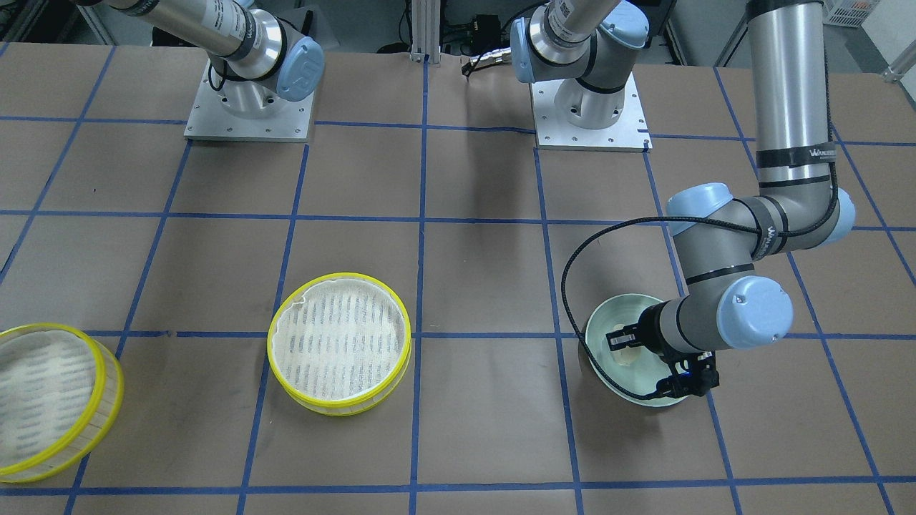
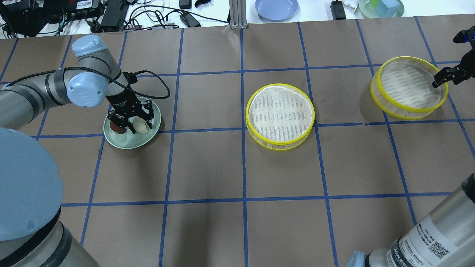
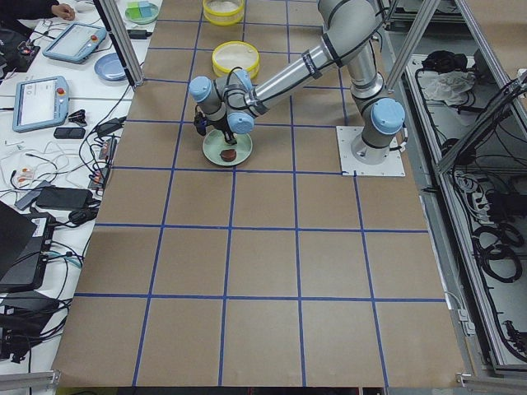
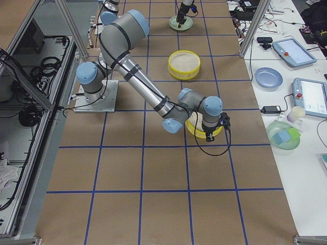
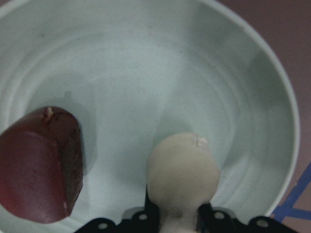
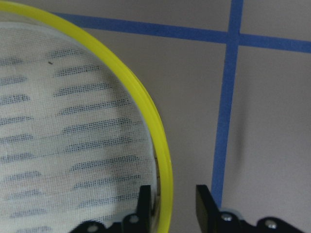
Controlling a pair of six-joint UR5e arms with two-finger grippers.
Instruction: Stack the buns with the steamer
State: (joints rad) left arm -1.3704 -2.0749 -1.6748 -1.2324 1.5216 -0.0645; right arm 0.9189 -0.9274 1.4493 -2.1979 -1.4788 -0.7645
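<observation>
A pale green plate [image 2: 130, 142] at the table's left holds a cream-white bun [image 5: 182, 165] and a dark brown bun [image 5: 39, 165] side by side. My left gripper [image 2: 138, 124] is down in the plate, shut on the cream-white bun, which still rests on the plate [image 5: 170, 73]. The brown bun [image 2: 118, 128] lies free beside it. One steamer tray [image 2: 280, 115] sits empty at the table's middle. The other steamer tray [image 2: 406, 85] sits at the far right. My right gripper [image 6: 172, 204] is open astride its yellow rim [image 6: 163, 145], one finger inside, one outside.
A blue plate [image 2: 276, 7] and a green bowl with blocks [image 2: 382, 6] stand on the bench beyond the table's far edge, among cables. The two arm bases [image 1: 247, 114] stand at the robot's side. Blue tape lines grid the brown table.
</observation>
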